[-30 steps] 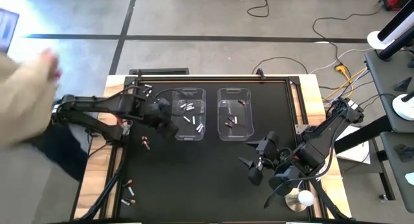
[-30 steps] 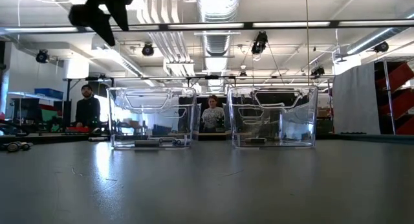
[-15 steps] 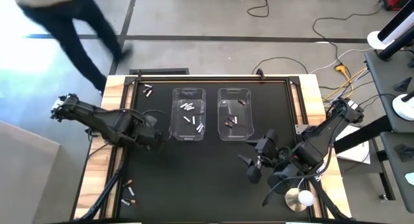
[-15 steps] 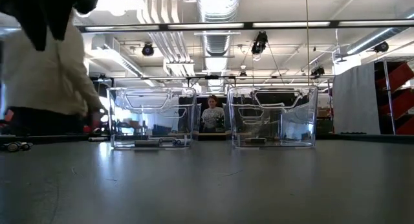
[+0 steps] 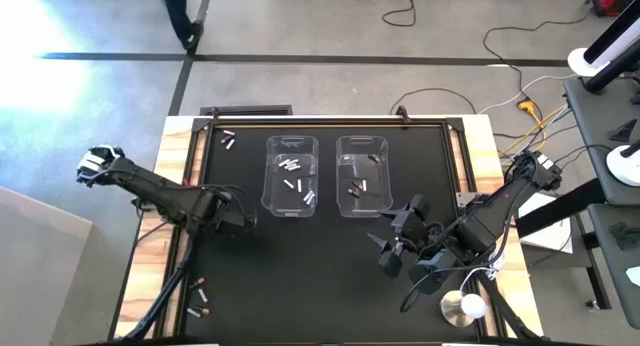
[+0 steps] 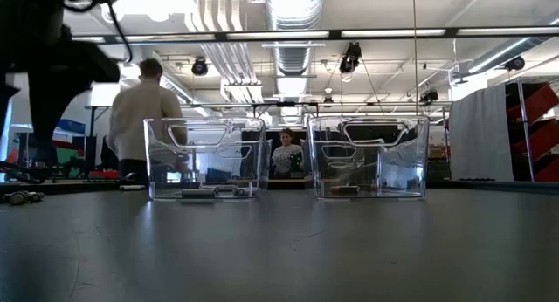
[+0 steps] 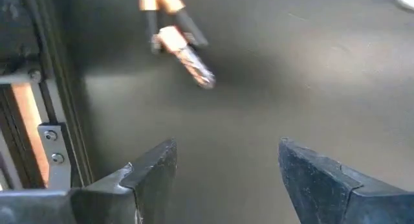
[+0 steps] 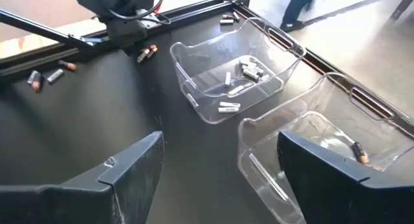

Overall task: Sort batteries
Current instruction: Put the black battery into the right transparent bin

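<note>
Left gripper point(image 5: 236, 224) now nearer loose batteries point(image 7: 178, 39) (jaws apart)

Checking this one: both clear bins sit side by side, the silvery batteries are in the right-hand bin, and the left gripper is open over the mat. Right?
Not quite. The high view shows the silvery batteries in the left bin; the right bin holds dark batteries. The rest stands: the bins sit side by side, and the left gripper is open over the mat.
</note>
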`<state>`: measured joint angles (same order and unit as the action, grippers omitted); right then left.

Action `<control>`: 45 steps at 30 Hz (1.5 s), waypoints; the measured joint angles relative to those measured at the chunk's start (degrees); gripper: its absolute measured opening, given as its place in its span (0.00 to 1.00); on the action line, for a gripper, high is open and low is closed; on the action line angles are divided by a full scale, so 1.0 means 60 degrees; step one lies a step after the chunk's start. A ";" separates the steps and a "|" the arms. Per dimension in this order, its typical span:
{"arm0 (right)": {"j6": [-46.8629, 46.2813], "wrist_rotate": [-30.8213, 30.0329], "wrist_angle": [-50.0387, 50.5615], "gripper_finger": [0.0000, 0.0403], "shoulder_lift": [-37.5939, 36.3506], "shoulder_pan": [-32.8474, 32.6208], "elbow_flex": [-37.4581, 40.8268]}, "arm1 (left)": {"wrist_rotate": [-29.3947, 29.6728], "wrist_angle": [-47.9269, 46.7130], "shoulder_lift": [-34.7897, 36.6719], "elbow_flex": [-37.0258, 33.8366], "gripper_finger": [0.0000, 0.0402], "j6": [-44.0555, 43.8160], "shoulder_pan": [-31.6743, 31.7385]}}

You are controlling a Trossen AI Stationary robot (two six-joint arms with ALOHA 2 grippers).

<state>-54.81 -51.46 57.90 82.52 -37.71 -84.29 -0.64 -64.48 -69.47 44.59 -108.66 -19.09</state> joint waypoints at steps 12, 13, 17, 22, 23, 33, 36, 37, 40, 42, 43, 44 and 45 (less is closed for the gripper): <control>-0.0033 0.0364 0.0308 0.70 0.0011 -0.0004 0.0091 | 0.0711 0.1170 0.0037 -0.1871 0.61 -0.2883 0.0075; -0.0041 0.0382 0.0314 0.69 0.0011 -0.0004 0.0118 | 0.0728 0.1361 0.0040 -0.1938 0.61 -0.2994 0.0076; -0.0203 0.0408 0.0309 0.67 0.0011 -0.0004 0.0223 | 0.0983 0.2117 0.0030 -0.2197 0.61 -0.3472 0.0076; -0.0379 0.0408 0.0307 0.65 0.0015 -0.0004 0.0273 | 0.1363 0.2130 0.0030 -0.2437 0.61 -0.4453 0.0102; -0.0383 0.0408 0.0304 0.64 0.0015 -0.0004 0.0273 | 0.1377 0.2119 0.0033 -0.2485 0.61 -0.4564 0.0102; -0.0665 0.0409 0.0264 0.60 0.0015 -0.0004 0.0273 | 0.1216 0.2176 -0.0295 -0.2599 0.51 -0.4464 0.0102; -0.0780 0.0410 0.0263 0.59 0.0015 -0.0021 0.0277 | 0.1210 0.2180 -0.0405 -0.2537 0.41 -0.4117 0.0102; -0.0819 0.0408 0.0261 0.59 0.0015 -0.0025 0.0280 | 0.1223 0.2220 -0.0446 -0.2537 0.38 -0.3976 0.0102; -0.0897 0.0423 0.0253 0.58 0.0015 -0.0025 0.0280 | 0.1224 0.2221 -0.0555 -0.2537 0.29 -0.3651 0.0098; -0.0903 0.0579 0.0228 0.59 0.0015 -0.0025 0.0280 | 0.1221 0.2218 -0.0610 -0.2537 0.24 -0.3569 0.0093; -0.0903 0.0687 0.0232 0.59 0.0015 -0.0023 0.0280 | 0.1219 0.2225 -0.0623 -0.2537 0.21 -0.3544 0.0084; -0.0903 0.0849 0.0230 0.60 0.0015 -0.0025 0.0280 | 0.1186 0.2232 -0.0626 -0.2537 0.19 -0.3547 0.0084; -0.0904 0.0998 0.0232 0.60 0.0015 -0.0030 0.0284 | 0.1144 0.2243 -0.0617 -0.2538 0.18 -0.3601 0.0084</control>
<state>-60.23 -45.47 59.29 82.61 -37.90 -82.59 6.22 -51.03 -73.18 29.36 -130.27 -18.59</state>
